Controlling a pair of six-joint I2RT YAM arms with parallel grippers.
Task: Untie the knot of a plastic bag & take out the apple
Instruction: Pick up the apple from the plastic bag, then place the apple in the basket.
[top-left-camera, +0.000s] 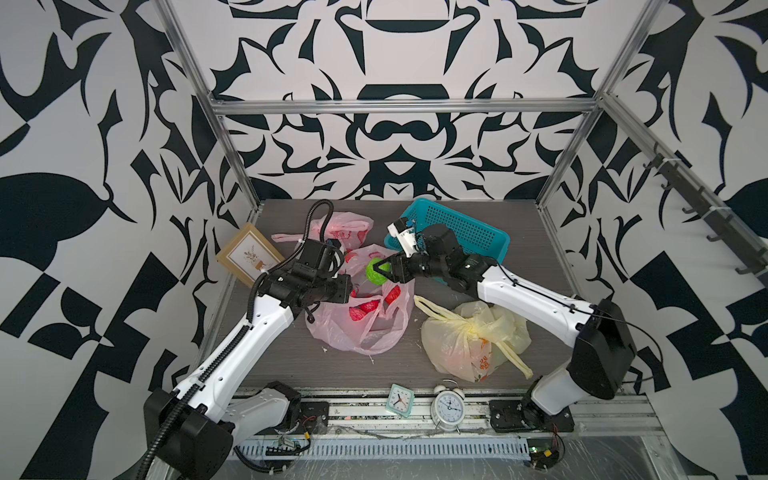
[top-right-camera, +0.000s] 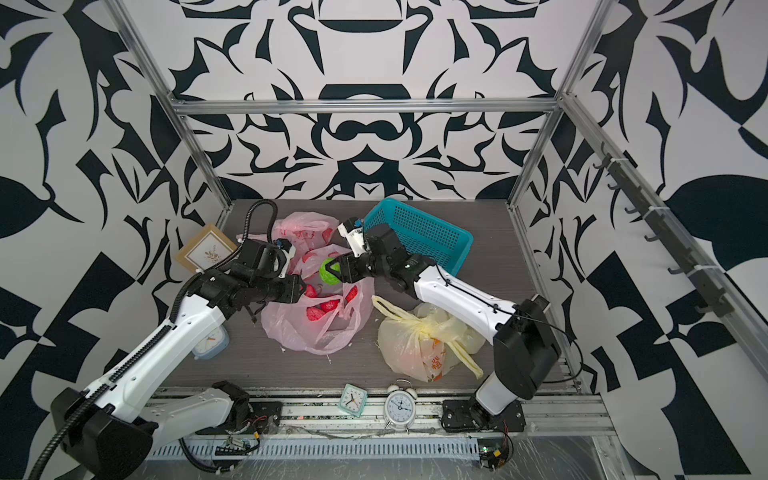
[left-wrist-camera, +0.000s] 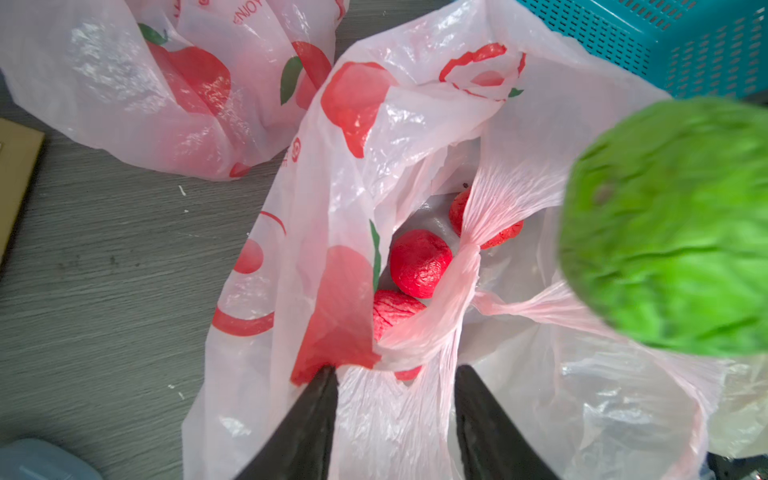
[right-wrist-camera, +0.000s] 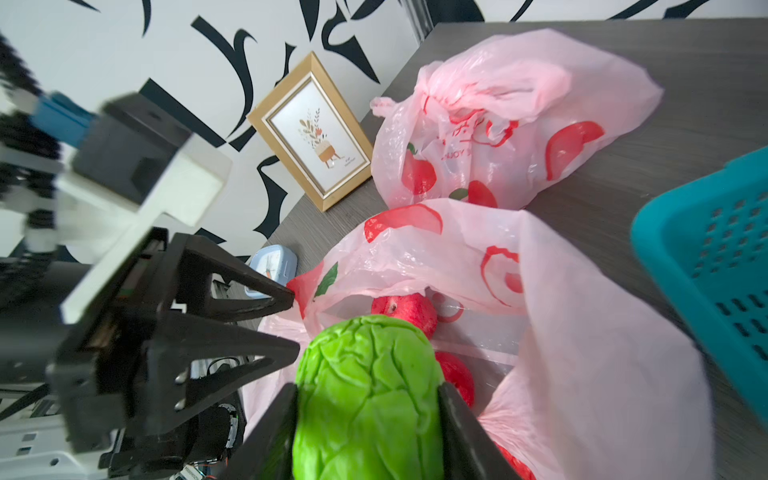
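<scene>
Here the right end effector (right-wrist-camera: 368, 386) pinches a green crinkled ball (right-wrist-camera: 368, 415) over the open pink bag (left-wrist-camera: 415, 124). The left end effector (left-wrist-camera: 395, 369) is spread at the bag's left edge.

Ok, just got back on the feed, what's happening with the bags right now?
The right gripper is clamped on a green apple, holding it over the open mouth of the pink bag. The left gripper sits at the bag's rim with its jaws apart. Red apples lie inside the bag.
</scene>
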